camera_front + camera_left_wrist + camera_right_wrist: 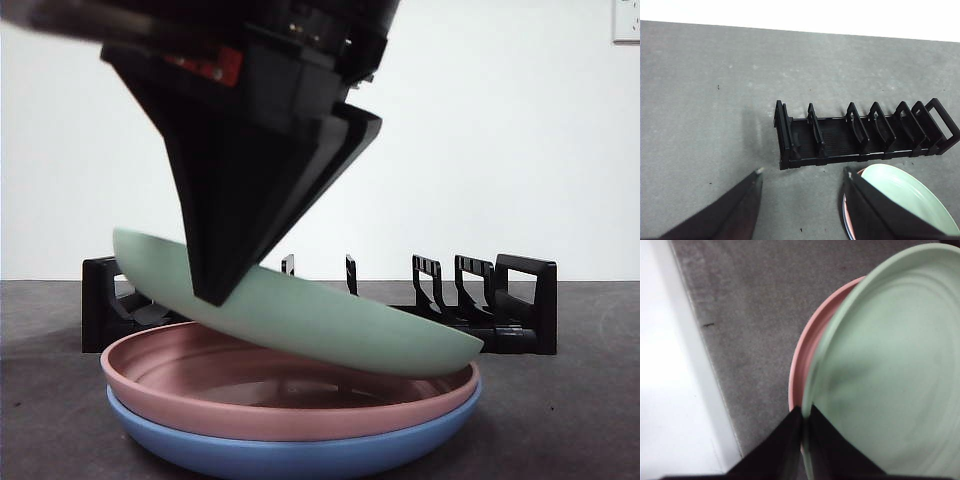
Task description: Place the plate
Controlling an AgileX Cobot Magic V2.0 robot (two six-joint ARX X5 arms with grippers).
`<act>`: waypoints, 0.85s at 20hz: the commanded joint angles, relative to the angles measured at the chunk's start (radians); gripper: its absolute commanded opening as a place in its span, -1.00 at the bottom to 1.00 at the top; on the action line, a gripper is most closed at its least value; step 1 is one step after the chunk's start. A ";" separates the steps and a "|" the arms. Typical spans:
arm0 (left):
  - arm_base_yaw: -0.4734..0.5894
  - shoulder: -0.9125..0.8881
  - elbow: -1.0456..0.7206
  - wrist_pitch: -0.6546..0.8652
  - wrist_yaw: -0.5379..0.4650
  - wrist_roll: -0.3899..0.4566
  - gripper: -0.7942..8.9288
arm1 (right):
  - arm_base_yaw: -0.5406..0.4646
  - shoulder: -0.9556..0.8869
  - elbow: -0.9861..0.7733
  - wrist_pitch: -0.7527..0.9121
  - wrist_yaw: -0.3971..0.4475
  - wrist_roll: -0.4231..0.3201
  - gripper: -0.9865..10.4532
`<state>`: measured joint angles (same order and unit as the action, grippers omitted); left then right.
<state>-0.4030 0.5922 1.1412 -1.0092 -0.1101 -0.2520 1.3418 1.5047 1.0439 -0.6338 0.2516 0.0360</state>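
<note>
Right gripper (803, 416): two black jaws pinched onto the rim of the pale green round plastic plate (890, 370). Green plate overlaps a pink round plate (807, 347) beneath it. Both over the grey speckled table (755, 315); white strip along the table edge.

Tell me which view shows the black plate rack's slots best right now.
The left wrist view: it looks down on the whole black plate rack, dividers and empty slots all visible. The front view shows only its ends and divider tops behind the green plate and right gripper. The right wrist view shows none of it.
</note>
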 commanded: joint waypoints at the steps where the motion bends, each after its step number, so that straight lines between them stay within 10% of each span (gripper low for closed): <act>1: -0.002 0.004 0.010 0.011 -0.006 -0.003 -0.32 | 0.017 0.025 0.017 0.006 -0.034 -0.026 -0.80; 17: -0.002 0.004 0.010 0.009 -0.006 -0.003 -0.32 | 0.010 0.060 0.031 -0.006 -0.129 -0.010 -0.54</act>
<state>-0.4030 0.5922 1.1412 -1.0096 -0.1101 -0.2520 1.3376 1.5475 1.0500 -0.6487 0.1265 0.0151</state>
